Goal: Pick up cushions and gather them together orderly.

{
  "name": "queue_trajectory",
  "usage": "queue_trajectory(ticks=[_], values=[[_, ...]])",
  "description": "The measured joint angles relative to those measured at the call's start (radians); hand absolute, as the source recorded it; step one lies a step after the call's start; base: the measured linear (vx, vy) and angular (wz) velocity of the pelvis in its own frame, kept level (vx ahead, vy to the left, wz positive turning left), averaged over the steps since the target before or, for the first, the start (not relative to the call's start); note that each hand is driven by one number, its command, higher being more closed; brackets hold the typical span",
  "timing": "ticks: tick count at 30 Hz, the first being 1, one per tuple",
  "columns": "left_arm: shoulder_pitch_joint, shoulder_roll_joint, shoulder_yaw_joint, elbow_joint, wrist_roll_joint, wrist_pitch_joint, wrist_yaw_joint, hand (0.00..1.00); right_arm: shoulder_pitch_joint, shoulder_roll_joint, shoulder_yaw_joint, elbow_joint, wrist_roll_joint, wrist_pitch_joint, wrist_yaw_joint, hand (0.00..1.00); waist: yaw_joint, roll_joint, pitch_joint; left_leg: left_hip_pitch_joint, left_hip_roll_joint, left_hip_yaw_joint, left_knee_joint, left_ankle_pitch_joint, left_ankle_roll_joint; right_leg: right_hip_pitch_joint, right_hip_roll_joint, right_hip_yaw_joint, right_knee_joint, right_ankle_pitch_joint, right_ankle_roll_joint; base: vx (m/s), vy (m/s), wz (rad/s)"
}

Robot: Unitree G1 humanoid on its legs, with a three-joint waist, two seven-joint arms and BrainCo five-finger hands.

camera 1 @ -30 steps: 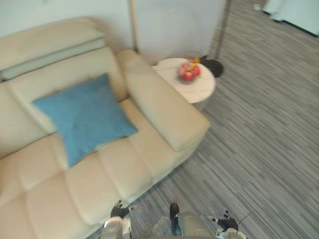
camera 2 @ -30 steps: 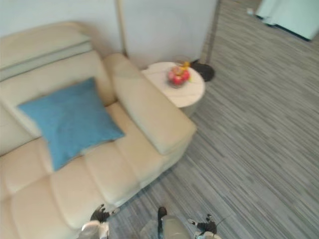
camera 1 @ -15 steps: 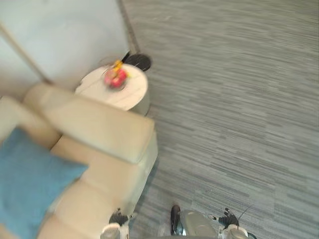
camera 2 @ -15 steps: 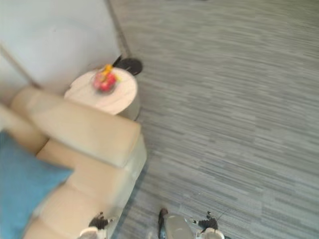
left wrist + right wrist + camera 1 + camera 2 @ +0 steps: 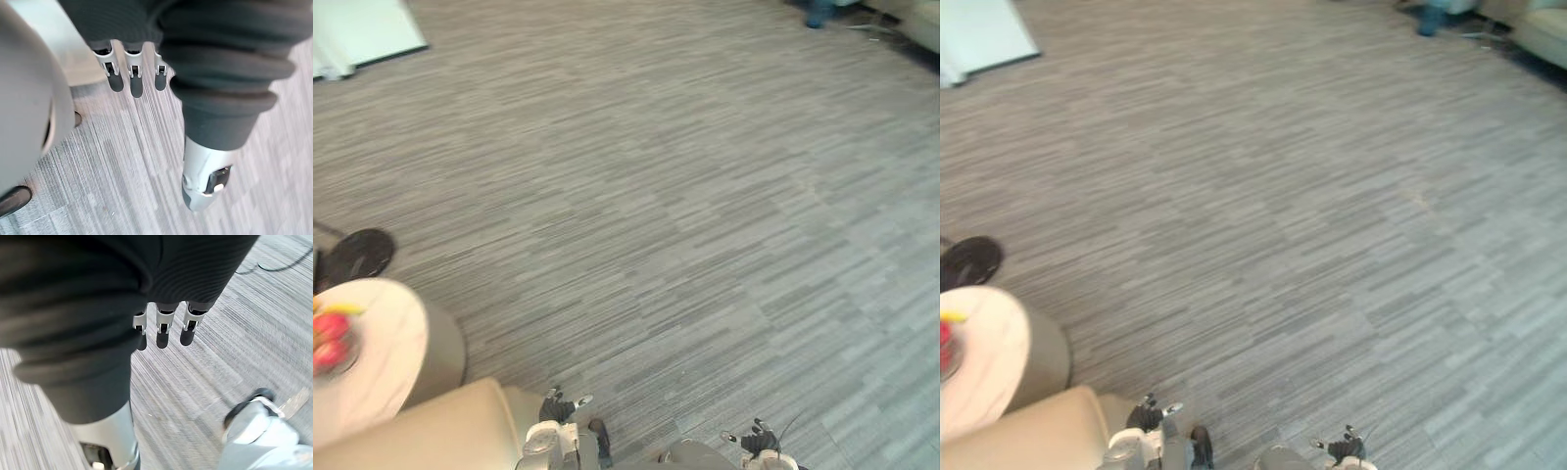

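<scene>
"Left eye view: grey carpet floor [image 5: 705, 196], wide open ahead and to the right!"
"Lower left, a sofa arm [image 5: 431, 436], with a round table [image 5: 382, 362] just beside it and a fruit bowl [image 5: 328, 348] on top."
"Hands?"
"Left robot hand [image 5: 135, 81] has straight fingers and holds nothing, low by the sofa's edge. Right robot hand [image 5: 164, 333] is the same, empty above the carpet."

Both arms hang low at the robot's sides, at the near edge of the scene. The left hand [image 5: 555, 406] is slack, its fingers [image 5: 136, 81] straight and pointing down, the thumb [image 5: 203, 176] set apart. The right hand [image 5: 759, 441] matches it, loose and straight-fingered.
</scene>
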Motion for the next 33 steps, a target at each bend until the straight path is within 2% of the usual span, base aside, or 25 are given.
queue_trajectory(ticks=[1,2,3,5,7,8,9,10,11,14,16,17,18,19,20,21,23,25,26,27,29,30,31,32,33], values=[[-0.004,0.001,-0.008,0.01,-0.001,0.006,0.0,0.0,-0.004,0.001,-0.008,0.004,0.007,-0.001,0.001,0.0,0.006,0.005,0.002,0.033,0.003,0.036,-0.018,-0.001,0.003,-0.016,-0.022,-0.077,0.017,0.011,0.032,0.28,0.207,-1.06],[-0.004,0.012,-0.038,0.021,-0.004,0.006,0.001,0.0,-0.02,0.0,-0.01,0.015,0.013,0.0,0.001,0.0,0.01,0.02,0.006,0.071,0.011,0.067,-0.042,-0.001,0.003,-0.039,-0.052,-0.202,0.026,0.018,0.041,0.31,0.215,-1.51],[-0.017,0.031,-0.072,0.041,-0.015,0.007,0.001,0.0,-0.041,0.001,-0.004,0.026,0.014,0.0,0.002,0.0,0.01,0.042,0.004,0.106,0.025,0.093,-0.079,-0.001,0.003,-0.079,-0.096,-0.392,0.013,0.016,0.036,0.23,0.15,-1.32],[-0.041,0.057,-0.11,0.058,-0.02,0.009,0.006,0.0,-0.065,-0.001,-0.005,0.027,0.015,-0.001,0.003,0.0,0.01,0.071,0.015,0.148,0.051,0.112,-0.131,-0.001,0.002,-0.148,-0.101,-0.541,-0.036,0.028,0.017,0.22,0.049,-1.21],[-0.052,0.068,-0.123,0.06,-0.02,0.01,0.009,0.0,-0.082,-0.003,-0.008,0.023,0.017,-0.001,0.002,0.0,0.009,0.089,0.026,0.174,0.067,0.135,-0.16,-0.001,0.001,-0.206,-0.077,-0.588,-0.081,0.062,-0.009,0.26,-0.053,-1.12],[-0.077,0.08,-0.133,0.085,-0.019,0.011,0.009,0.0,-0.103,-0.006,-0.009,0.022,0.017,-0.002,0.0,0.0,0.004,0.094,0.039,0.22,0.082,0.188,-0.175,0.003,-0.005,-0.243,-0.057,-0.67,-0.223,0.193,-0.043,0.4,-0.142,-1.14],[-0.077,0.088,-0.14,0.098,-0.019,0.012,0.009,0.0,-0.101,-0.007,-0.012,0.022,0.019,-0.005,-0.001,0.0,0.0,0.09,0.039,0.245,0.077,0.204,-0.173,0.004,-0.026,-0.242,-0.064,-0.724,-0.3,0.333,-0.069,0.3,-0.117,-0.81],[-0.077,0.089,-0.141,0.098,-0.019,0.012,0.009,0.0,-0.1,-0.008,-0.013,0.022,0.02,-0.007,-0.001,0.0,-0.002,0.09,0.039,0.255,0.076,0.21,-0.173,0.004,-0.038,-0.238,-0.066,-0.738,-0.312,0.375,-0.093,0.27,-0.113,-0.49],[-0.083,0.076,-0.141,0.096,-0.019,0.01,0.008,0.0,-0.107,-0.029,-0.013,0.033,0.029,-0.01,-0.005,0.0,-0.011,0.124,0.041,0.27,0.099,0.214,-0.156,0.012,-0.084,-0.208,-0.041,-0.769,-0.306,0.371,-0.124,0.22,-0.068,-0.36],[-0.093,0.061,-0.163,0.093,-0.018,0.005,0.006,0.0,-0.119,-0.047,-0.023,0.066,0.035,-0.006,-0.008,0.0,-0.02,0.108,0.058,0.301,0.081,0.168,-0.16,0.031,-0.1,-0.173,-0.062,-0.723,-0.25,0.317,-0.147,0.33,-0.155,-0.28],[-0.085,0.041,-0.159,0.085,-0.017,0.005,0.0,0.0,-0.08,-0.049,-0.058,0.063,0.037,-0.008,-0.008,0.0,-0.045,0.095,0.066,0.25,0.133,0.123,0.109,0.138,-0.097,-0.087,-0.065,-0.711,-0.237,0.222,-0.128,0.3,-0.143,0.15],[-0.078,0.035,-0.15,0.079,-0.016,0.006,-0.001,0.0,-0.072,-0.049,-0.056,0.062,0.037,-0.007,-0.008,0.0,-0.045,0.096,0.066,0.223,0.165,0.115,0.202,0.153,-0.077,-0.072,-0.057,-0.707,-0.232,0.209,-0.127,0.22,-0.098,-0.14],[-0.068,0.029,-0.132,0.069,-0.016,0.007,-0.001,0.0,-0.059,-0.044,-0.053,0.054,0.038,-0.007,-0.009,0.0,-0.039,0.087,0.068,0.161,0.207,0.079,0.359,0.192,-0.036,-0.048,-0.052,-0.686,-0.232,0.19,-0.128,0.14,-0.04,-0.29],[-0.058,0.023,-0.119,0.061,-0.017,0.009,-0.001,0.0,-0.052,-0.039,-0.053,0.046,0.041,-0.006,-0.008,0.0,-0.036,0.078,0.073,0.114,0.228,0.048,0.472,0.173,-0.028,-0.029,-0.046,-0.666,-0.233,0.181,-0.127,0.17,-0.022,-0.64],[-0.039,0.017,-0.116,0.035,-0.017,0.011,0.0,0.0,-0.049,-0.037,-0.052,0.044,0.057,-0.004,-0.008,0.0,-0.031,0.066,0.081,0.037,0.224,-0.002,0.601,0.114,-0.059,0.012,-0.043,-0.619,-0.237,0.155,-0.146,0.17,-0.013,-0.71],[-0.032,0.019,-0.119,0.021,-0.017,0.007,-0.001,0.0,-0.045,-0.036,-0.052,0.044,0.057,-0.001,-0.008,0.0,-0.024,0.052,0.086,0.014,0.212,-0.011,0.613,0.089,-0.069,0.032,-0.044,-0.596,-0.242,0.148,-0.151,0.19,0.006,-1.03],[-0.034,0.016,-0.119,0.001,-0.018,0.003,0.0,0.0,-0.034,-0.036,-0.055,0.048,0.077,0.002,-0.007,0.0,0.012,0.045,0.086,-0.048,0.151,-0.024,0.513,0.018,-0.059,0.084,-0.057,-0.513,-0.241,0.131,-0.146,0.19,0.049,-1.22],[-0.034,0.012,-0.119,-0.007,-0.017,0.003,0.0,0.0,-0.033,-0.036,-0.056,0.045,0.082,0.001,-0.007,0.0,0.014,0.044,0.085,-0.093,0.079,-0.044,0.328,0.011,-0.058,0.118,-0.072,-0.448,-0.239,0.107,-0.134,0.25,0.12,-1.03],[-0.034,0.009,-0.12,-0.011,-0.017,0.003,0.0,0.0,-0.031,-0.036,-0.056,0.045,0.084,0.001,-0.007,0.0,0.014,0.044,0.085,-0.108,0.051,-0.055,0.241,0.015,-0.059,0.129,-0.078,-0.426,-0.24,0.095,-0.129,0.32,0.169,-1.06],[-0.034,0.006,-0.124,-0.014,-0.017,0.002,0.0,0.0,-0.027,-0.035,-0.058,0.045,0.097,0.001,-0.007,0.0,0.015,0.049,0.082,-0.13,0.002,-0.095,0.044,0.051,-0.072,0.141,-0.084,-0.383,-0.245,0.074,-0.117,0.23,0.139,-0.85],[-0.033,-0.002,-0.137,-0.009,-0.017,0.002,0.0,0.0,-0.016,-0.041,-0.067,0.046,0.119,0.001,-0.008,0.0,0.016,0.076,0.065,-0.177,-0.018,-0.141,-0.133,0.106,-0.092,0.157,-0.072,-0.333,-0.259,0.036,-0.093,0.44,0.25,-0.86],[-0.032,-0.003,-0.139,-0.006,-0.017,0.002,0.0,0.0,-0.013,-0.04,-0.077,0.046,0.124,0.001,-0.008,0.0,0.016,0.081,0.059,-0.188,-0.018,-0.149,-0.147,0.115,-0.081,0.163,-0.07,-0.32,-0.26,0.025,-0.087,0.61,0.353,-0.83],[-0.032,0.001,-0.138,-0.005,-0.018,0.003,0.0,0.0,-0.008,-0.036,-0.092,0.047,0.129,0.002,-0.009,0.0,0.02,0.073,0.051,-0.191,-0.028,-0.165,-0.127,0.19,-0.041,0.18,-0.082,-0.285,-0.256,-0.007,-0.079,0.49,0.278,-0.7],[-0.025,0.013,-0.138,-0.004,-0.018,0.003,0.0,0.0,-0.002,-0.024,-0.096,0.047,0.138,0.002,-0.008,0.0,0.022,0.049,0.019,-0.194,-0.061,-0.156,-0.094,0.212,-0.017,0.189,-0.12,-0.255,-0.253,-0.041,-0.077,0.8,0.351,-0.91],[-0.019,0.019,-0.137,-0.001,-0.019,0.004,0.0,0.0,0.014,-0.006,-0.106,0.049,0.148,-0.001,-0.007,0.0,0.016,-0.005,-0.021,-0.192,-0.1,-0.108,-0.057,0.152,0.019,0.166,-0.168,-0.224,-0.168,-0.051,-0.029,0.68,0.249,-0.73]])
